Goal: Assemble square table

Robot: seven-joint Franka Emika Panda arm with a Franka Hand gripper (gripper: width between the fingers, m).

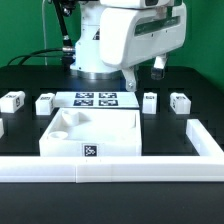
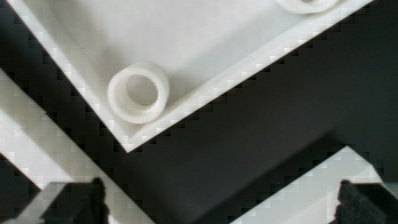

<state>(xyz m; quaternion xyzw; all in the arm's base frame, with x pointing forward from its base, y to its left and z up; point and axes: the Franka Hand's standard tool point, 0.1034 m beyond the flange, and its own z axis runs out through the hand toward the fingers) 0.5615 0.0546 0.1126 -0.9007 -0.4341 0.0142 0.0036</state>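
The square table slab (image 1: 70, 136) lies on the black table with its raised rim up and a tag on its near side. In the wrist view one corner of the slab (image 2: 196, 50) shows with a round socket (image 2: 139, 90); a second socket (image 2: 317, 5) is cut off at the edge. Four small white tagged legs stand apart: two at the exterior view's left (image 1: 12, 100) (image 1: 45, 101), two at its right (image 1: 150, 101) (image 1: 180, 101). My gripper (image 1: 145, 75) hangs above and to the right of the slab. It is open and empty, with its dark fingertips (image 2: 71, 205) wide apart.
The marker board (image 1: 95, 100) lies behind the slab, under the arm. A long white L-shaped border rail (image 1: 110, 170) runs along the front and up the exterior view's right (image 1: 207, 140). White bands (image 2: 338, 130) beside the slab's corner in the wrist view look like this rail.
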